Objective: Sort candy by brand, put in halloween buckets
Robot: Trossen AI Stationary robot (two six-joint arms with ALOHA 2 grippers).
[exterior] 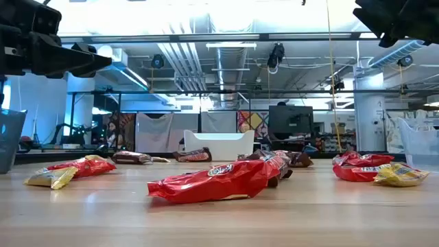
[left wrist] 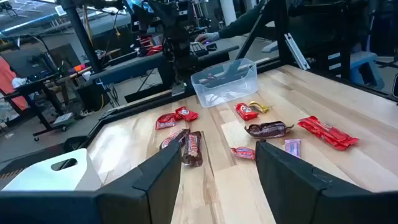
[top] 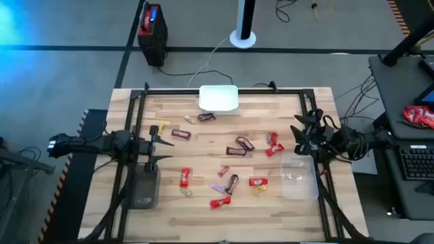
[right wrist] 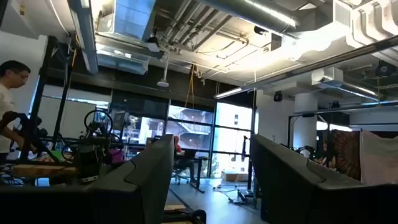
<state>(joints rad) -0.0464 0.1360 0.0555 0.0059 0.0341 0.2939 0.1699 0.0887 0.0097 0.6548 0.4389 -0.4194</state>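
Wrapped candies lie flat and scattered over the middle of the wooden table: red ones (top: 184, 177) (exterior: 212, 182), dark brown ones (top: 237, 150) (left wrist: 193, 148), a few yellow and purple. A white bin (top: 218, 98) sits at the far edge. A dark grey bin (top: 144, 186) is near the left, and a clear bin (top: 298, 177) (left wrist: 224, 81) is near the right. My left gripper (top: 161, 144) (left wrist: 214, 152) hovers open above the table's left side, pointing toward the candies. My right gripper (top: 299, 133) (right wrist: 208, 146) is open and raised over the right side, above the clear bin's far end.
A black-and-red box (top: 152, 30) stands on the floor beyond the table. A dark frame (top: 224, 90) runs around the table's edges. A desk with a keyboard (top: 415, 163) is off to the right. A person (right wrist: 7, 99) shows in the room in the right wrist view.
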